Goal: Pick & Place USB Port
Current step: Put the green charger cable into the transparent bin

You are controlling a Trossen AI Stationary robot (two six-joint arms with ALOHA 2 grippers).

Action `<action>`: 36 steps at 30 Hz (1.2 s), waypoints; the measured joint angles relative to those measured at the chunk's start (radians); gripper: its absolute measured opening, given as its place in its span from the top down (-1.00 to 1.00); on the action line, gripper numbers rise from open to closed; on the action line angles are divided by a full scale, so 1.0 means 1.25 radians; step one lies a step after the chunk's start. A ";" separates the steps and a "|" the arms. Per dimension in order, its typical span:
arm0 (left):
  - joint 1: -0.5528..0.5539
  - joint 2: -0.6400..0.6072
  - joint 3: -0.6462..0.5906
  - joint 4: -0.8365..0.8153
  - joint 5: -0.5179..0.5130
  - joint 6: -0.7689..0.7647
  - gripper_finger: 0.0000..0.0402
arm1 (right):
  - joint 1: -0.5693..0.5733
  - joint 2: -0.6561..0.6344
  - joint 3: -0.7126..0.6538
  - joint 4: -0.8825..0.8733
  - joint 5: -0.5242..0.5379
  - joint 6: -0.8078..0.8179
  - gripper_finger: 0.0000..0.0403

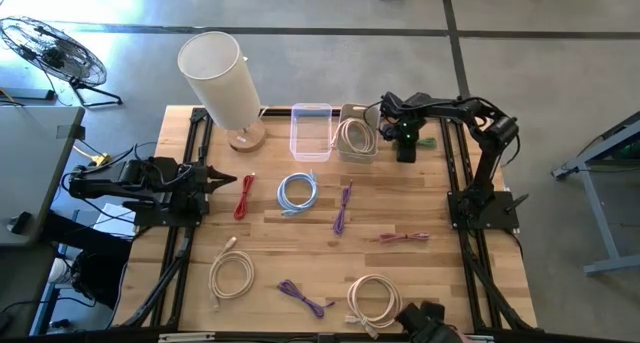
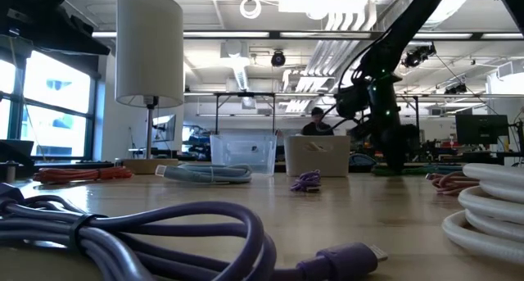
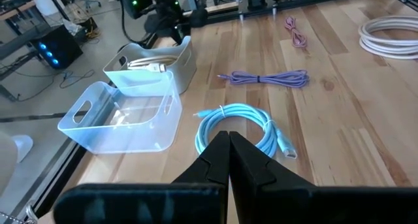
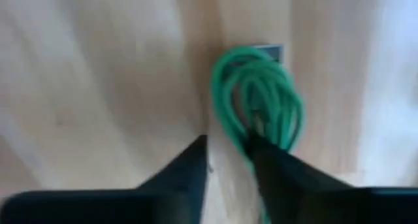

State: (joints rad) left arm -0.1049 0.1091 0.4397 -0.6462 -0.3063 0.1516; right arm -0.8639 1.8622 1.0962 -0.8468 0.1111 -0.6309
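Right now the right gripper is down at the far edge of the wooden table, just beside the grey plastic bin that already holds a coiled cream cable. Its target appears to be the small coiled green USB cable, which lies on the wood directly ahead of the fingers. In the right wrist view the 2 dark fingers stand slightly apart with a narrow gap between them, and 1 fingertip overlaps the near edge of the green coil; whether any strand actually sits inside that gap I cannot tell.

That is the main risk. With so narrow an opening, the fingers could close on 1 loop only, or on nothing, and the coil would then unravel or slip out on the lift. A finger pressing on top of the loops could also shove the cable along the wood instead of straddling it. The cable sits near the table's far edge and a dark frame rail, so a push could send it off or under the rail.

Carrying it over, a dangling strand could snag the grey bin's rim or the clear plastic bin standing next to it, and drag either one.

The left gripper waits at the table's left side, fingers pressed together and holding nothing, pointing toward a coiled light-blue cable.
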 joint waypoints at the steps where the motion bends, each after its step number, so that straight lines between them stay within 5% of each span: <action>1: 0.000 0.000 0.000 0.000 0.000 0.000 1.00 | 0.000 0.000 0.000 0.007 0.006 0.007 0.70; 4: 0.000 0.000 0.000 0.000 0.000 0.000 1.00 | 0.000 0.000 0.000 0.025 0.037 0.028 0.94; 17: 0.000 0.000 0.000 0.000 0.000 0.000 1.00 | 0.009 -0.049 -0.004 -0.014 0.042 0.107 0.99; 26: 0.000 0.000 0.000 0.008 0.013 -0.003 1.00 | 0.058 -0.256 -0.002 -0.083 -0.005 0.166 1.00; 36: 0.000 0.000 -0.001 0.259 0.003 0.046 1.00 | 0.221 -0.563 -0.002 -0.033 -0.224 0.337 1.00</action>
State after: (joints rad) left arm -0.1051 0.1093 0.4387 -0.3219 -0.3021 0.2086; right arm -0.5876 1.1583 1.0943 -0.8886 -0.1686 -0.2102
